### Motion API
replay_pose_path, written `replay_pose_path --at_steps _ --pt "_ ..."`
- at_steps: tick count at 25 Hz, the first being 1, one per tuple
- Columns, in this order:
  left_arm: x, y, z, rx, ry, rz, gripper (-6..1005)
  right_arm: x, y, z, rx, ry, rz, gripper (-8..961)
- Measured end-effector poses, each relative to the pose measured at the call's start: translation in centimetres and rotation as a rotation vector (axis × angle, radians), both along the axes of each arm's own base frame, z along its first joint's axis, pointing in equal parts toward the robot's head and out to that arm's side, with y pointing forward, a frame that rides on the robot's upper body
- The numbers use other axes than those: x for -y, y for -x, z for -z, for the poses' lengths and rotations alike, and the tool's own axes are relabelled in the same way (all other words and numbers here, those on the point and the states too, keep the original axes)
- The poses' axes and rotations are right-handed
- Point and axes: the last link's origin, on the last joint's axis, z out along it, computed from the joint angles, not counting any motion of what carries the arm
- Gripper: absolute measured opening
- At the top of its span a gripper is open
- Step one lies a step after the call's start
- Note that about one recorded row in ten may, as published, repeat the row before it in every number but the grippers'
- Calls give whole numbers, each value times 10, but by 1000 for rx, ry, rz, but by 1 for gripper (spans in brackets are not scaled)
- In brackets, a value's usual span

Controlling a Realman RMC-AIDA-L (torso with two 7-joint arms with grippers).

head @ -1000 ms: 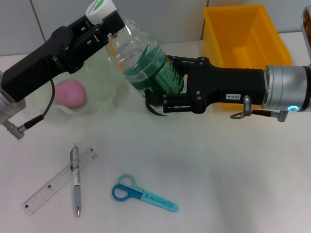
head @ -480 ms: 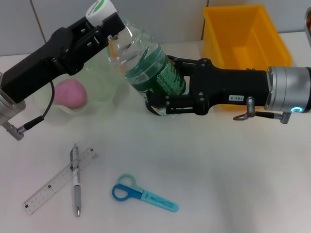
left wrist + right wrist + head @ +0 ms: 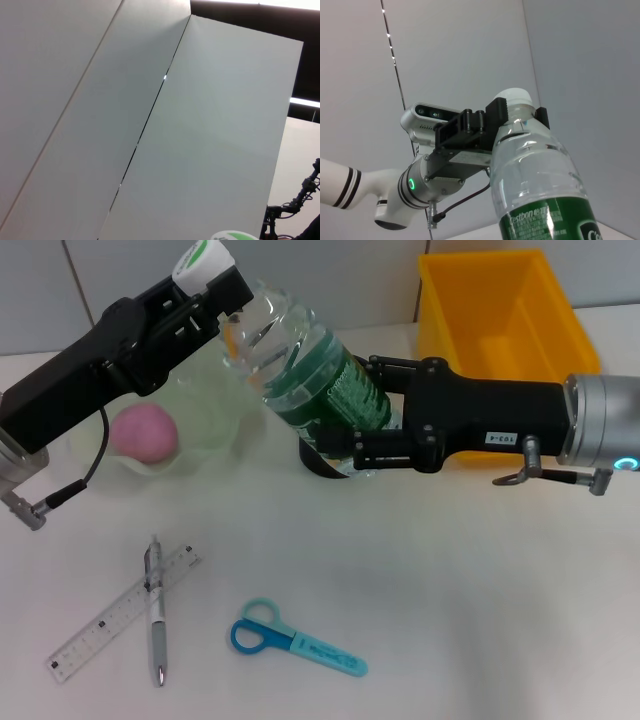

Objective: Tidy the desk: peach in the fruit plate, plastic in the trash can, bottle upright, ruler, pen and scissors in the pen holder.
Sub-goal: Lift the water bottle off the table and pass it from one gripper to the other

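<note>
A clear bottle (image 3: pixel 300 365) with a green label and white cap (image 3: pixel 203 260) leans over the table, cap toward the far left. My left gripper (image 3: pixel 225 300) is shut on its neck; the right wrist view shows that grip (image 3: pixel 520 117) just under the cap. Lower down, my right gripper (image 3: pixel 350 410) is shut around the labelled body. A pink peach (image 3: pixel 145 433) lies in the pale green fruit plate (image 3: pixel 215 430). The pen (image 3: pixel 156 612) lies across the clear ruler (image 3: pixel 115 620) at the front left, with the blue scissors (image 3: pixel 295 638) beside them. The plastic is out of view; the black pen holder shows partly behind the bottle's lower end.
A yellow bin (image 3: pixel 505 310) stands at the back right, just behind my right arm. The left wrist view shows mostly wall panels and the cap's edge (image 3: pixel 235 235). Bare tabletop stretches across the front right.
The bottle's lower end has moved only slightly to the right, and its lean is nearly unchanged. My left gripper has stayed on the neck.
</note>
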Motion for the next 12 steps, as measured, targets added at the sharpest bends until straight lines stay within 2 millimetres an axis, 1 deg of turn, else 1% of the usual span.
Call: replay_pose_path --at_steps 12 --pt "0 0 0 -1 0 1 439 3 -3 -3 1 -1 1 734"
